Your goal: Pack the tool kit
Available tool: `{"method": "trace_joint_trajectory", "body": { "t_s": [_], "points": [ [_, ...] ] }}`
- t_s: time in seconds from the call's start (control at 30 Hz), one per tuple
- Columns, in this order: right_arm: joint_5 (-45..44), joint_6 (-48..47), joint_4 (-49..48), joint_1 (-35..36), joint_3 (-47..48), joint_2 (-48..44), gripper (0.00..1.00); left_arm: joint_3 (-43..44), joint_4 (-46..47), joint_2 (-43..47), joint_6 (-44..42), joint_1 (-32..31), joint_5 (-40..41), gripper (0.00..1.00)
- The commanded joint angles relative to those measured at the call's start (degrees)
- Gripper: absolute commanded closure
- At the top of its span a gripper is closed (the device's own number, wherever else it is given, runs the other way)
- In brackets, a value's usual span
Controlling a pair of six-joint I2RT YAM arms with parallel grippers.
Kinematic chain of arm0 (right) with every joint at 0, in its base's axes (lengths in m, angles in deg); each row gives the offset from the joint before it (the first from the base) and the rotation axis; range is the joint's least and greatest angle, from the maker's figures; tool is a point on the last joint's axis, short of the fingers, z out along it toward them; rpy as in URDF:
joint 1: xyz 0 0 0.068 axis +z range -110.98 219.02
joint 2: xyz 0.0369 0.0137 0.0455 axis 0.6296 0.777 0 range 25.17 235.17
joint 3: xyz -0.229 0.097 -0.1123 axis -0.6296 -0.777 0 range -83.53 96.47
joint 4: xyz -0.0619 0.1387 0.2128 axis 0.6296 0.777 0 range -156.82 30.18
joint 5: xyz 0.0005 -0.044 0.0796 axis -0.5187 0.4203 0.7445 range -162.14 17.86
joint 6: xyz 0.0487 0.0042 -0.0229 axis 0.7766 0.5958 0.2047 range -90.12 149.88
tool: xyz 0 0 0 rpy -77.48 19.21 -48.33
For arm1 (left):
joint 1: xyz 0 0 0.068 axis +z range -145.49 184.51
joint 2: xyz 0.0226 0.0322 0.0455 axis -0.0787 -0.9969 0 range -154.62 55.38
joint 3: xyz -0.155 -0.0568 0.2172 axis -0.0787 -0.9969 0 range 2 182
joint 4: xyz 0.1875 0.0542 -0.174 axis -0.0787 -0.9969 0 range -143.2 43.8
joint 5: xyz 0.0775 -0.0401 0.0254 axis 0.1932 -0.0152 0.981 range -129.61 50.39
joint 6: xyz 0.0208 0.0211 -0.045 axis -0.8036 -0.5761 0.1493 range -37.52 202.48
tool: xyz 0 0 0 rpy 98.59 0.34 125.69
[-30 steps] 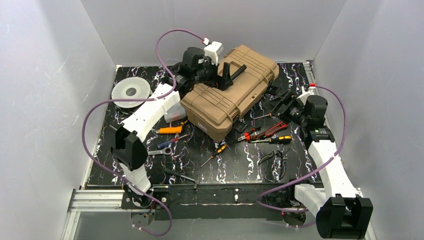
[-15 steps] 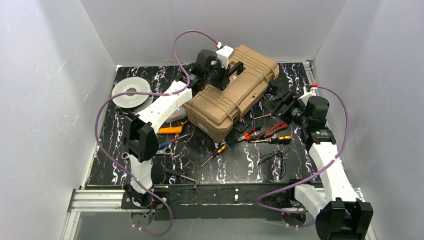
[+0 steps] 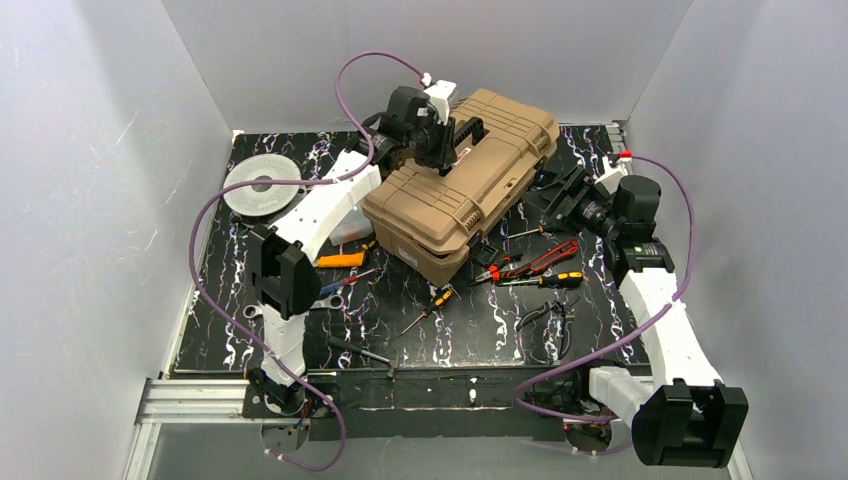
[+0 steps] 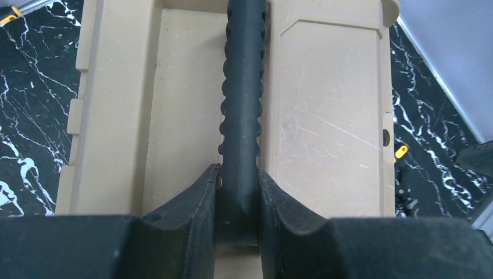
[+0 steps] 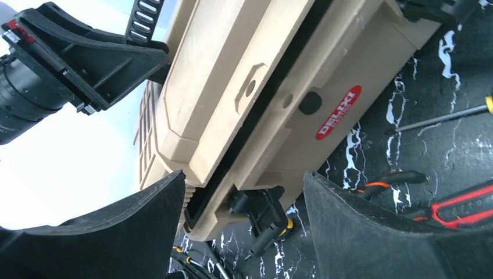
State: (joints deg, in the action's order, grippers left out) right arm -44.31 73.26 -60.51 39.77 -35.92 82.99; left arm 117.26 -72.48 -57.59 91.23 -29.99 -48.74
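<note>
Clamping the black handle [image 4: 243, 87] of the tan toolbox [image 3: 480, 185] is the left pincer [image 4: 238, 180]; the right pincer [image 5: 244, 177] hangs released alongside.

Tabletop [image 3: 480, 335]: black, veined in white like marble; it is seen across the middle of the top view.
Back wall [image 3: 560, 50]: plain pale grey, set across the upper frame.
Left wall [image 3: 90, 150] and right wall [image 3: 760, 150]: the same pale grey; faint scuffs are noted on the left one.
Rail [image 3: 190, 400]: bare aluminium profile, fitted along the lower left edge.
Light: even and diffuse; only soft shadows are cast.
</note>
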Motion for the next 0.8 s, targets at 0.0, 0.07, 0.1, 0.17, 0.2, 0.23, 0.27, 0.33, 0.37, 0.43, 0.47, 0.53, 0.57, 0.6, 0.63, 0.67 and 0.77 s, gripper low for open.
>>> {"method": "trace_joint_trajectory", "body": {
  "t_s": [0.0, 0.07, 0.1, 0.17, 0.2, 0.23, 0.27, 0.33, 0.37, 0.43, 0.47, 0.53, 0.57, 0.6, 0.63, 0.67, 0.77],
  "points": [
    [4.7, 1.0, -3.5, 0.2, 4.5, 2.0, 0.19, 6.9, 2.6, 6.0, 7.1, 1.4, -2.6, 1.0],
    [6.0, 2.3, -5.4, 0.7, 5.2, 3.6, 0.19, 7.5, 2.1, 6.1, 9.9, 3.1, -4.7, 1.0],
    [6.6, 3.6, -7.1, 1.0, 5.4, 4.3, 0.19, 7.4, 2.3, 6.1, 12.5, 4.2, -6.5, 1.0],
    [7.8, 5.2, -10.5, 1.6, 5.5, 5.8, 0.19, 6.2, 3.9, 6.3, 15.9, 6.4, -10.4, 1.0],
    [8.6, 6.0, -12.1, 2.1, 5.9, 6.7, 0.19, 5.2, 5.1, 6.5, 17.5, 7.4, -12.0, 1.0],
    [9.5, 6.8, -13.3, 2.7, 6.6, 7.7, 0.21, 4.1, 6.3, 6.8, 18.9, 8.2, -13.1, 1.0],
    [9.9, 7.5, -13.8, 3.2, 7.8, 8.6, 0.23, 2.9, 7.5, 7.2, 20.4, 9.1, -14.0, 1.0],
    [9.4, 7.8, -14.0, 4.7, 9.5, 10.2, 0.25, 0.9, 9.5, 7.7, 22.4, 10.6, -15.8, 1.0],
    [8.9, 7.7, -14.0, 5.4, 10.0, 10.8, 0.3, 0.2, 10.4, 7.8, 23.6, 11.3, -16.8, 1.0],
    [7.6, 8.0, -13.8, 6.1, 10.5, 11.8, 0.5, -0.8, 11.6, 7.8, 25.6, 12.7, -18.8, 1.0],
    [6.7, 8.3, -13.7, 6.2, 10.4, 12.2, 0.61, -1.1, 12.1, 7.8, 26.3, 13.2, -19.6, 1.0],
    [5.6, 9.1, -14.1, 6.4, 10.2, 13.5, 0.83, -1.6, 12.7, 7.8, 26.9, 13.9, -20.6, 1.0],
    [5.4, 9.4, -14.1, 6.5, 10.5, 14.3, 0.9, -1.8, 12.8, 7.9, 27.0, 14.2, -20.9, 1.0],
    [5.3, 9.5, -14.1, 6.7, 10.9, 15.3, 0.94, -2.1, 13.0, 8.1, 27.1, 14.4, -21.0, 1.0],
    [5.3, 9.5, -14.1, 7.0, 11.4, 16.2, 0.98, -2.3, 13.1, 8.2, 27.3, 14.6, -21.3, 1.0],
    [5.2, 9.6, -14.2, 7.4, 11.9, 17.2, 0.99, -2.6, 13.3, 8.3, 27.4, 14.8, -21.6, 1.0],
    [4.8, 9.6, -14.3, 8.7, 13.8, 20.0, 0.99, -3.2, 14.0, 8.7, 27.9, 15.2, -22.1, 1.0]
  ]
}}
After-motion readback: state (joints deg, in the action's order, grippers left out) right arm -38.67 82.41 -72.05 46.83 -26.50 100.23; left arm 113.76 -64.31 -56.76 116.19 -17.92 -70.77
